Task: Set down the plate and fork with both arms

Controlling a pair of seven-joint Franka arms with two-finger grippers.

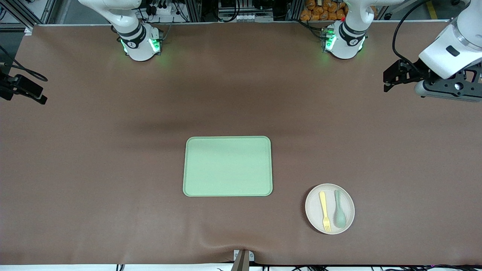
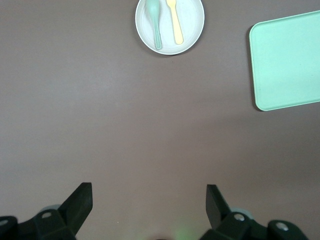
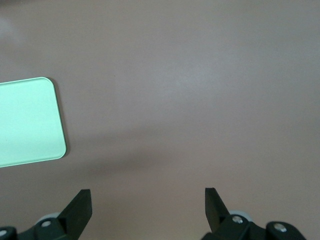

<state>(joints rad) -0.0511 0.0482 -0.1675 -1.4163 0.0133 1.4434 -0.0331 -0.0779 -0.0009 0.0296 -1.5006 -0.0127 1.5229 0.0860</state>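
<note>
The pale cream plate [image 1: 312, 207] lies on the table near the front camera, toward the left arm's end. On it lie the pale-yellow fork [image 1: 324, 210] and, beside it, a grey-green spoon [image 1: 339, 214]. The left wrist view shows the plate [image 2: 192, 20], the fork [image 2: 175, 22] and the spoon [image 2: 155, 25]. My left gripper [image 1: 391, 77] hangs open and empty over the table at the left arm's end; its jaws [image 2: 149, 192] stand wide apart. My right gripper [image 1: 35, 94] hangs open and empty [image 3: 148, 196] over the table at the right arm's end.
A rectangular light-green tray [image 1: 228, 166] lies at the table's middle, beside the plate and a little farther from the front camera. It shows in the left wrist view [image 2: 287, 60] and the right wrist view [image 3: 27, 122]. The brown table cover wrinkles at its front edge [image 1: 243, 248].
</note>
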